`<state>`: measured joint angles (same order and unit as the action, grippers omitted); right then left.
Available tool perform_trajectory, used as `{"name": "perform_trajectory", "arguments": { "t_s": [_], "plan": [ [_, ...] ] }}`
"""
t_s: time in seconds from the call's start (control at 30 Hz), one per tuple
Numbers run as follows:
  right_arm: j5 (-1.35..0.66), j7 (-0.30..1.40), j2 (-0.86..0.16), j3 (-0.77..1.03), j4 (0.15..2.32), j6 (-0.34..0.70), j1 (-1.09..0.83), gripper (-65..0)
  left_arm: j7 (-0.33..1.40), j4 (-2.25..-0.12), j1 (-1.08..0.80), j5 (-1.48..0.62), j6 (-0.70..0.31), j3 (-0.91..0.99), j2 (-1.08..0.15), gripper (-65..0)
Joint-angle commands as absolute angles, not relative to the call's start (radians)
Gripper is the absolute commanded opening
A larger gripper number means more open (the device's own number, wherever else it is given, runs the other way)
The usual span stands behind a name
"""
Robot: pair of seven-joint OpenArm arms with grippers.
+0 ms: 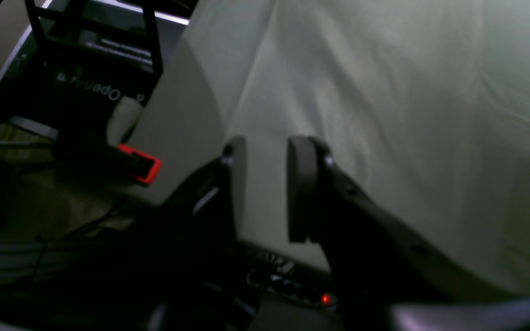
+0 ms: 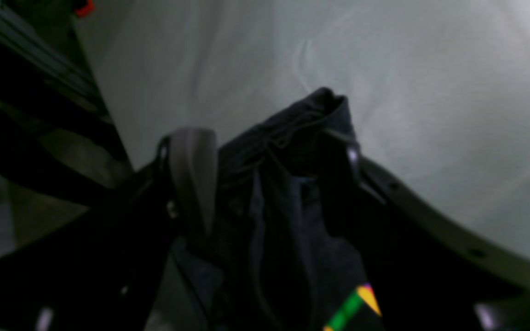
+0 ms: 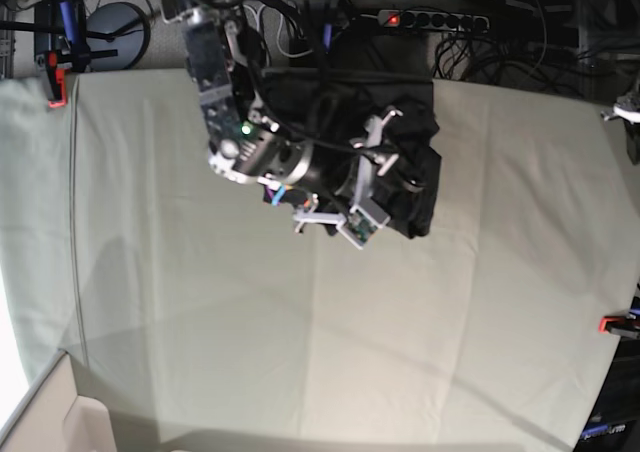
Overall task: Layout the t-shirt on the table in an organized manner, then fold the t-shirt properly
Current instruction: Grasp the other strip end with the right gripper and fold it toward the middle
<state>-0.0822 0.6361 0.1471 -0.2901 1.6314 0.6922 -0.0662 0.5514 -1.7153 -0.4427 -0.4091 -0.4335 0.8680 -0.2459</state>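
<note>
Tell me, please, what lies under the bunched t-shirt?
The pale cloth-covered table shows on three sides of the t-shirt. The right arm and right gripper cover part of the shirt; anything beneath its dark folds is hidden.

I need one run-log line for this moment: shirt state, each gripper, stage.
t-shirt: bunched heap at table far edge | right gripper: jaws apart, shirt fabric between | left gripper: mostly shut, empty, over bare cloth | stage: not laid out
</note>
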Motion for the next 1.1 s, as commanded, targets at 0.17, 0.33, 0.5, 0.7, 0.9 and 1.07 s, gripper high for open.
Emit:
{"name": "perform_trajectory", "arguments": {
  "t_s": [0.17, 0.33, 0.5, 0.7, 0.9, 1.07],
  "plan": [
    [-0.104, 0.605, 0.117, -0.199, 1.716, 0.698, -0.111, -42.9, 0.527, -1.709, -0.432, -0.421, -0.437, 0.874, -0.262, -50.2],
    [-0.101, 0.605, 0.099, -0.099, 1.679, 0.698, -0.133, -63.5, 0.527, -1.672, -0.395, -0.418, -0.438, 0.877, -0.24, -50.2],
    [-0.099, 0.605, 0.097, -0.064, 1.57, 0.698, -0.136, -65.0, 0.527, -1.67, -0.397, -0.418, -0.438, 0.874, -0.229, -50.2],
    [-0.099, 0.604, 0.097, -0.199, 1.534, 0.698, -0.18, -65.0, 0.527, -1.67, -0.403, -0.418, -0.438, 0.88, -0.229, -50.2],
    [-0.101, 0.599, 0.053, -0.498, 1.535, 0.698, -0.179, -65.0, 0.527, -1.676, -0.406, -0.418, -0.438, 0.881, -0.229, -50.2],
    [-0.102, 0.604, -0.007, -0.595, 1.603, 0.698, -0.176, -65.0, 0.527, -1.676, -0.407, -0.42, -0.44, 0.881, -0.229, -50.2]
  ]
}}
